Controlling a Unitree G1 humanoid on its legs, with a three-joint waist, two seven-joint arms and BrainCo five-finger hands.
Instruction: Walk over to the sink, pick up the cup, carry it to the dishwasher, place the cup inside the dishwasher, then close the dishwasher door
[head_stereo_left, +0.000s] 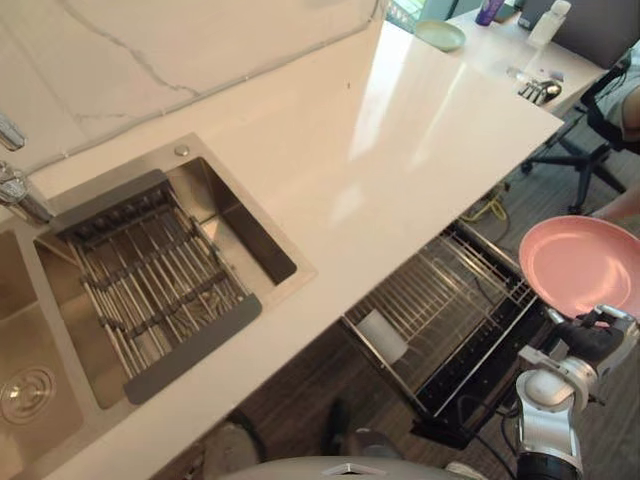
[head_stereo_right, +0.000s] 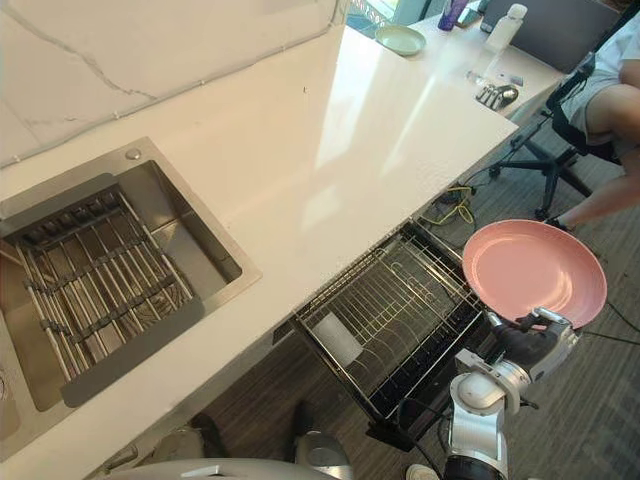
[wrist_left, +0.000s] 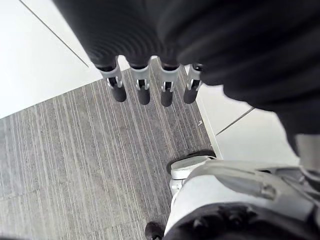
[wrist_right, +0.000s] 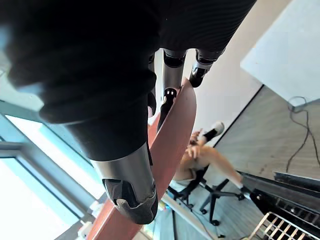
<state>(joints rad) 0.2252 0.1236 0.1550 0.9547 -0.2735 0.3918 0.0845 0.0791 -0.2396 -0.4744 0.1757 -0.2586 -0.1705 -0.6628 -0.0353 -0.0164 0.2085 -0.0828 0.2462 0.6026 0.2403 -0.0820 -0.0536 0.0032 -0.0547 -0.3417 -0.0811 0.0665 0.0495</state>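
A pink plate (head_stereo_left: 582, 265) is what I hold, not a cup. My right hand (head_stereo_left: 590, 340) is shut on its near rim, thumb on one face and fingers (wrist_right: 171, 75) on the other, and the plate (wrist_right: 172, 135) stands tilted above the floor. It hangs just right of the dishwasher's pulled-out wire rack (head_stereo_right: 390, 320), which juts from under the counter's front edge and holds a small white piece (head_stereo_left: 382, 335). The steel sink (head_stereo_left: 230, 215) with a roll-up drying rack (head_stereo_left: 150, 280) lies at the left of the counter. My left hand (wrist_left: 142, 90) hangs over grey floor, fingers straight, holding nothing.
The white countertop (head_stereo_left: 400, 150) runs from the sink to the far right. On a desk beyond its far end stand a green dish (head_stereo_left: 440, 35) and a white bottle (head_stereo_left: 548, 22). A person sits on an office chair (head_stereo_right: 560, 150) beyond the counter's end. A faucet (head_stereo_left: 15, 185) is left of the sink.
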